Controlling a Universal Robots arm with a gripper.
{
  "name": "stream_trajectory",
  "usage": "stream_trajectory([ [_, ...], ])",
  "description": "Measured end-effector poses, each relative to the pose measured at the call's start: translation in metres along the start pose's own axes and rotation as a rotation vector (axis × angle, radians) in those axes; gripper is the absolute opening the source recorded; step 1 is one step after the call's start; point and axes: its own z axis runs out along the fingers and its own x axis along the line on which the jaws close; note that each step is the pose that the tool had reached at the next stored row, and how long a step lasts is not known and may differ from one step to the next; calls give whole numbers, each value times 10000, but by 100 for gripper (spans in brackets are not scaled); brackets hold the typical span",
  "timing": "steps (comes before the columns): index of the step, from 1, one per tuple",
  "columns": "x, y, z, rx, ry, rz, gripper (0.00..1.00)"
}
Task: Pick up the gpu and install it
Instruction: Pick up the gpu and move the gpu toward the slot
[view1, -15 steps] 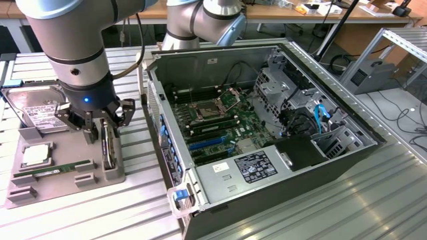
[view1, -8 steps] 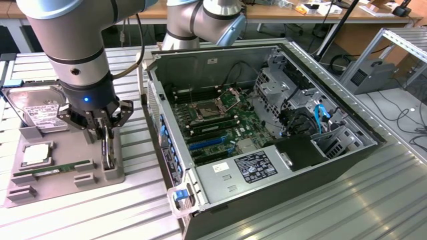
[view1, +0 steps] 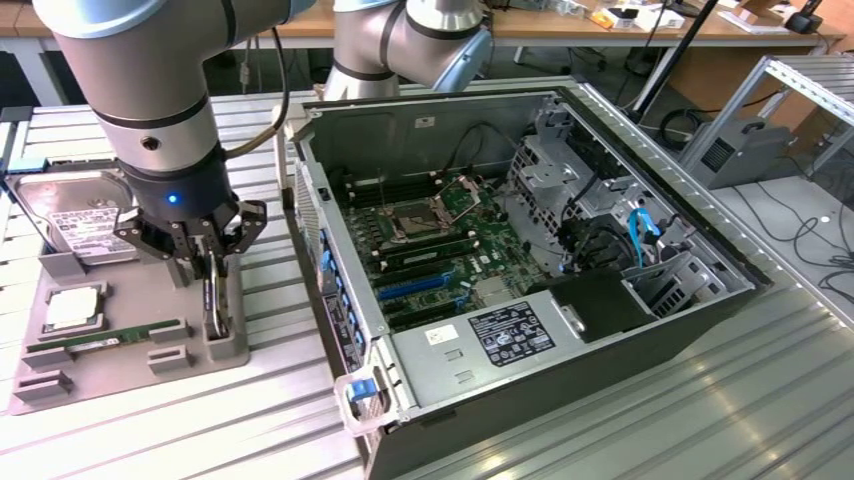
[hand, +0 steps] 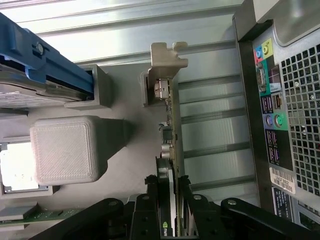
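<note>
My gripper (hand: 170, 181) clamps the gpu (hand: 171, 125), hiding its near end; in the exterior view, the computer case (view1: 534, 250) stands at three o'clock.

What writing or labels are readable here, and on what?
None can be read.
White label on the hard drive: too small.
Black sticker in the computer case: too small.
Barcode sticker on the case's back: blurred.
Small mark on the gpu: unreadable.

Tray (view1: 134, 385) sits at exterior view's left of the computer case (view1: 427, 125). On it — hard drive (view1: 87, 225) far end, RAM stick (view1: 104, 342) nearer, gpu (view1: 214, 310) upright at the case-side edge.
</note>
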Motion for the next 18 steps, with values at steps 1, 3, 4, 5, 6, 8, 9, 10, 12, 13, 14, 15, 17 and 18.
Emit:
stream_trajectory([
  [1, 0, 0, 0, 0, 0, 0, 27],
  [3, 0, 0, 0, 0, 0, 0, 27],
  [4, 0, 0, 0, 0, 0, -3, 27],
  [5, 0, 0, 0, 0, 1, -15, 27],
  [6, 0, 0, 0, -2, 5, -99, 27],
  [8, 0, 0, 0, -15, 35, -708, 27],
  [9, 0, 0, 0, -22, 51, -1052, 27],
  [10, 0, 0, 0, -32, 69, -1453, 27],
  [12, -1, 0, 1, -42, 88, -1882, 27],
  [13, -2, 0, 1, -42, 88, -1885, 27],
  [14, -2, 0, 1, -42, 89, -1885, 27],
  [15, -2, 0, 0, -42, 89, -1880, 27],
  [17, -3, 0, 1, -35, 73, -1551, 27],
  [18, -3, 0, 1, -27, 59, -1242, 27],
])
